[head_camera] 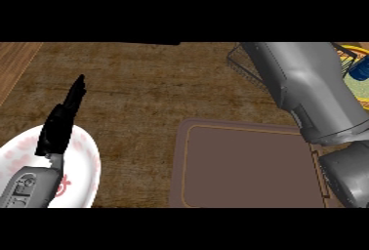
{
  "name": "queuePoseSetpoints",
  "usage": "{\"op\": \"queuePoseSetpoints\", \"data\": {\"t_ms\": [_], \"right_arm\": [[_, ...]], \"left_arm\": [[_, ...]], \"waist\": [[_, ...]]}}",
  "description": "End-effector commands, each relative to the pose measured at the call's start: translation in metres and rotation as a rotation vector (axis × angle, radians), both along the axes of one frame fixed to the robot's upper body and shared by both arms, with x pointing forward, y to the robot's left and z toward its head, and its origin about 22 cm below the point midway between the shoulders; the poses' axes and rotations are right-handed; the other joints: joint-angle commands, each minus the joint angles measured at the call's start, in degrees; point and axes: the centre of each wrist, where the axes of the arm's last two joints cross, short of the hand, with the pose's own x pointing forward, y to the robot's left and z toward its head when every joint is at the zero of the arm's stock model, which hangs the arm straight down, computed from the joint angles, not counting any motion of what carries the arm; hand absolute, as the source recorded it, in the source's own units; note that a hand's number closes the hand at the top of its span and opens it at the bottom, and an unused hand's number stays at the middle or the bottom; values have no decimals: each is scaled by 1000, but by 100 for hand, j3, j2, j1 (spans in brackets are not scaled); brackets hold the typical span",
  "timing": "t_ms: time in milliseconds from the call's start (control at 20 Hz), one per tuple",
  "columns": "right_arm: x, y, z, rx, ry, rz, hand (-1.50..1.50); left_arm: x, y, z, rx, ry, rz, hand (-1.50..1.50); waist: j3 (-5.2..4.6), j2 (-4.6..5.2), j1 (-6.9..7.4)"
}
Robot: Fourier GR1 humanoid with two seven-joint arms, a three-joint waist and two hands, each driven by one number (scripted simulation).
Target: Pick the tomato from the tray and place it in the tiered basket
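Observation:
The brown tray [245,166] lies on the counter at lower centre, and I see nothing on it. No tomato shows anywhere in the head view. My right forearm [310,93] rises from the lower right across the tray's right edge to the wire tiered basket [242,63] at the top right, hiding most of it. The right hand itself is cut off by the top edge. My left hand [61,124] rests at the left with its fingers straight and pointing up, holding nothing.
A white plate with a red pattern [83,166] sits under the left hand at the lower left. A blue and yellow object [358,68] shows at the right edge behind the right forearm. A lighter wooden strip [14,63] runs along the far left.

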Motion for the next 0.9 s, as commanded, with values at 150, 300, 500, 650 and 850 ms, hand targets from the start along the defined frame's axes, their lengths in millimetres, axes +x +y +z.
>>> {"op": "queuePoseSetpoints", "data": {"t_ms": [150, 300, 500, 650, 850], "right_arm": [[13, -47, -11, -55, 102, -238, 150], [14, -46, -13, -50, 120, -218, 150], [15, -59, -9, -2, 143, -144, 150], [17, -75, -31, 66, 150, -118, 150], [15, -65, -38, 141, 161, -77, 150]], "left_arm": [[-7, 15, -8, -15, 24, 18, 0], [0, 23, 10, -1, 11, 12, 0], [-8, 11, 0, 1, 10, 24, 0], [-18, 10, 4, 0, 0, 22, 0], [-9, 20, 8, 0, 14, 51, 0]], "waist": [[7, -27, -108], [13, -49, -141], [17, -65, -164], [21, -77, -156], [20, -94, -241]]}}
